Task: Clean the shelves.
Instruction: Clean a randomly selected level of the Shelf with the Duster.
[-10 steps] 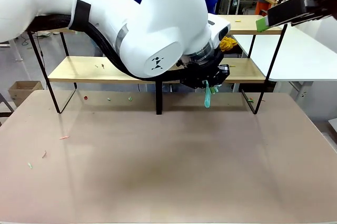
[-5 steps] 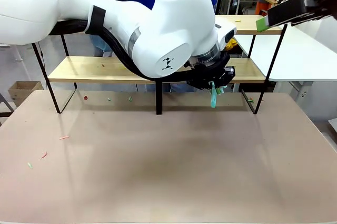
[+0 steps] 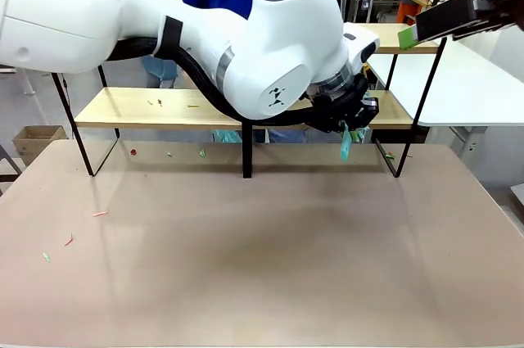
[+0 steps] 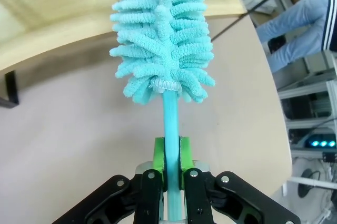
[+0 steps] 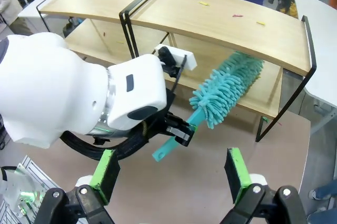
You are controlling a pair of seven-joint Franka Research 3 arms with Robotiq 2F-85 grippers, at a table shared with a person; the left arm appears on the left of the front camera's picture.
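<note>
Midway through dusting: left gripper (image 4: 169,153), clamped on the teal duster (image 4: 160,39), holds its head at the lower board's right end of the shelves (image 3: 123,106), which span the table's far edge. Right gripper (image 5: 171,167) hangs spread and empty. Next move probably calls for sweeping toward the scraps (image 3: 155,102).

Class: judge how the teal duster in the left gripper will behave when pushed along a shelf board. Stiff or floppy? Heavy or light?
The duster's fluffy head probably squashes when pushed. Its thin handle looks plastic, so likely light and springy. Held narrowly in the left gripper, it might pivot.
</note>
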